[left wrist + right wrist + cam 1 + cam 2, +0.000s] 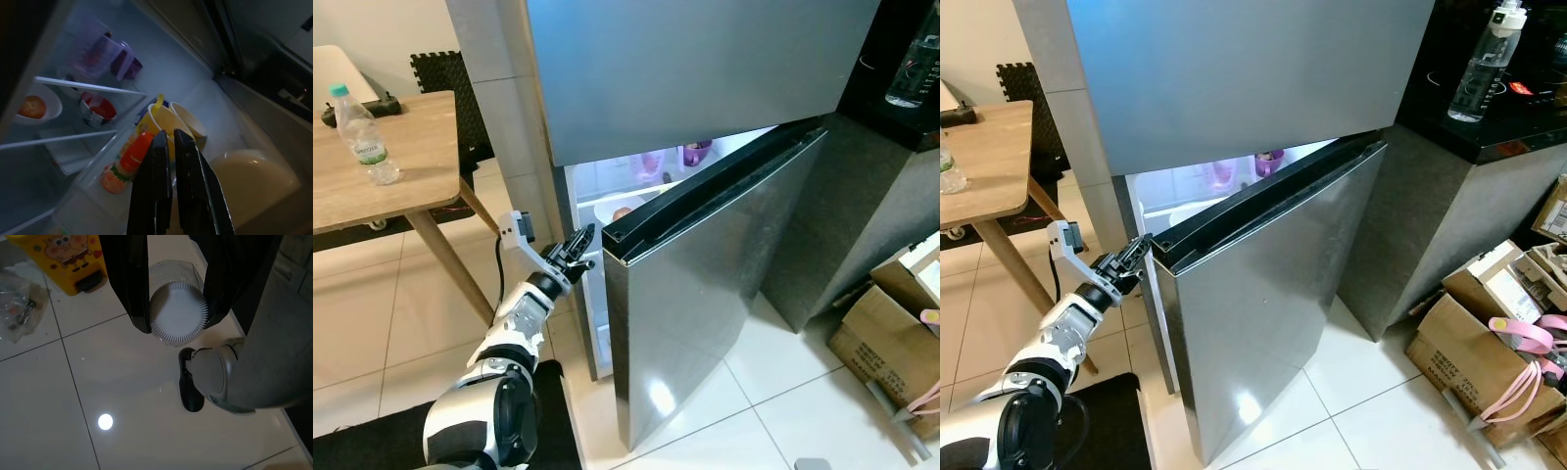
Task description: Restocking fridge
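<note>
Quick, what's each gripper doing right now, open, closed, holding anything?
Left gripper: closed, empty, at the edge of the open fridge door.
Right gripper: closed on a white-capped bottle, down by the floor.

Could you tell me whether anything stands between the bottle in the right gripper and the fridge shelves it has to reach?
Yes. The lower fridge door is only partly open and covers most of the opening. The left gripper is at its free edge. The right gripper holds the white-capped bottle low over the floor tiles.
</note>
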